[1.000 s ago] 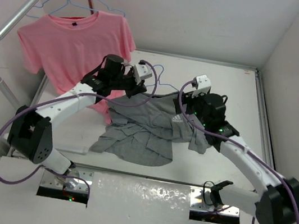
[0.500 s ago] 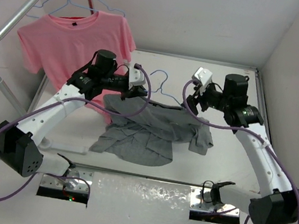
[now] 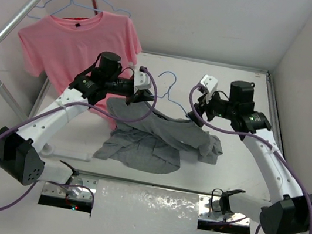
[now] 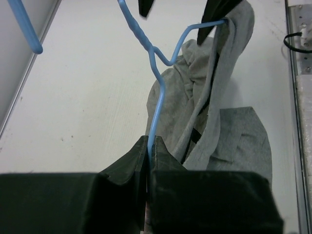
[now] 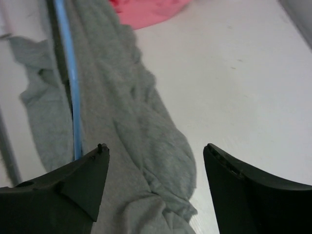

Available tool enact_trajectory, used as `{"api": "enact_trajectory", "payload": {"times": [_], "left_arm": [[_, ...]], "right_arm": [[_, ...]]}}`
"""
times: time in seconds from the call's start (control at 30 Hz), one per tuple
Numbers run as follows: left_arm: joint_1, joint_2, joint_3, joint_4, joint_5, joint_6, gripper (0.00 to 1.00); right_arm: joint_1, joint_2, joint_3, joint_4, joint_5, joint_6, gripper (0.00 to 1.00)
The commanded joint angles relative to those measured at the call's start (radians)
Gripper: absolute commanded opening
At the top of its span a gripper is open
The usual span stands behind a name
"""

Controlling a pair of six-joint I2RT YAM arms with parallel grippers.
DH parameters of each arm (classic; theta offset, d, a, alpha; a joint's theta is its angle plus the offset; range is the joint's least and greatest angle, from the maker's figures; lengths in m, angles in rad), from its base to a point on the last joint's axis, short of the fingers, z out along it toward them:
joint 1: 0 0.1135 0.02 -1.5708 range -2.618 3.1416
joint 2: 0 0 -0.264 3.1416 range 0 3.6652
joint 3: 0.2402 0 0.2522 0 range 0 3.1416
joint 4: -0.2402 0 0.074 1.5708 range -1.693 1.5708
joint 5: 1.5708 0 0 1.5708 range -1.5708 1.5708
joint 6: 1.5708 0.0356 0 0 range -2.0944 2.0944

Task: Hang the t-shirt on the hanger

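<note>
The white table (image 3: 247, 102) is carrying the grey t-shirt. At its 10 o'clock corner the pink t-shirt (image 3: 75, 45) is hanging from a metal rail (image 3: 24, 10), its dark neck label (image 3: 76, 19) too small to read. The grey t-shirt (image 3: 158, 141) is lying crumpled at the table's centre, with its upper edge draping over the pale-blue hanger (image 4: 155, 87). The left gripper (image 4: 147, 144) is pinching the hanger's wire tight at the shirt's 10 o'clock. The right gripper (image 5: 153, 148) is hovering at 2 o'clock with jaws spread wide, one finger just beside the wire.
</note>
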Motion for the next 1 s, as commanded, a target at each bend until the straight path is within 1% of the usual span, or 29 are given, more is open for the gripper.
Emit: {"api": "enact_trajectory", "payload": {"times": [0.0, 0.03, 0.1, 0.13, 0.23, 0.33, 0.37, 0.5, 0.57, 0.6, 0.63, 0.7, 0.73, 0.77, 0.83, 0.87, 0.9, 0.97], "left_arm": [[0.005, -0.042, -0.014, 0.051, -0.028, 0.027, 0.0], [0.005, -0.043, -0.018, 0.058, -0.042, 0.027, 0.0], [0.004, -0.043, -0.024, 0.075, -0.054, 0.027, 0.0], [0.003, -0.043, -0.024, 0.081, -0.06, 0.027, 0.0], [0.003, -0.043, -0.026, 0.084, -0.067, 0.03, 0.0], [0.003, -0.045, -0.023, 0.077, -0.065, 0.032, 0.0], [0.003, -0.046, -0.021, 0.077, -0.063, 0.032, 0.0], [0.003, -0.052, -0.021, 0.074, -0.06, 0.027, 0.0], [0.004, -0.058, -0.021, 0.071, -0.06, 0.026, 0.0], [0.003, -0.06, -0.021, 0.071, -0.056, 0.026, 0.0], [0.004, -0.061, -0.023, 0.071, -0.054, 0.024, 0.0], [0.005, -0.063, -0.024, 0.074, -0.045, 0.02, 0.0], [0.005, -0.06, -0.024, 0.078, -0.045, 0.017, 0.0], [0.005, -0.06, -0.024, 0.078, -0.042, 0.015, 0.0], [0.005, -0.051, -0.023, 0.08, -0.042, 0.012, 0.0], [0.005, -0.049, -0.024, 0.078, -0.045, 0.014, 0.0], [0.005, -0.048, -0.028, 0.078, -0.047, 0.015, 0.0], [0.005, -0.049, -0.038, 0.077, -0.054, 0.018, 0.0]], "right_arm": [[0.006, -0.091, 0.02, 0.113, 0.211, 0.091, 0.78], [0.006, -0.118, 0.017, 0.124, 0.281, 0.106, 0.79], [0.004, -0.14, 0.009, 0.139, 0.296, 0.137, 0.8], [0.004, -0.163, 0.002, 0.148, 0.279, 0.145, 0.8], [0.006, -0.188, -0.038, 0.188, 0.207, 0.174, 0.84], [0.006, -0.165, -0.083, 0.217, 0.003, 0.186, 0.86], [0.006, -0.151, -0.095, 0.228, -0.022, 0.185, 0.87], [0.006, -0.067, -0.13, 0.277, -0.037, 0.189, 0.87], [0.006, -0.028, -0.123, 0.282, -0.077, 0.189, 0.84], [0.007, 0.008, -0.109, 0.276, -0.094, 0.188, 0.81], [0.007, 0.027, -0.103, 0.268, -0.106, 0.194, 0.71], [0.011, 0.059, -0.097, 0.268, -0.143, 0.201, 0.59], [0.014, 0.062, -0.101, 0.277, -0.152, 0.214, 0.51], [0.018, 0.061, -0.115, 0.304, -0.155, 0.22, 0.35], [0.021, 0.042, -0.133, 0.337, -0.162, 0.241, 0.18], [0.023, 0.032, -0.152, 0.369, -0.162, 0.247, 0.03], [0.024, 0.009, -0.161, 0.381, -0.159, 0.252, 0.0], [0.032, -0.016, -0.179, 0.407, -0.143, 0.257, 0.0]]}}
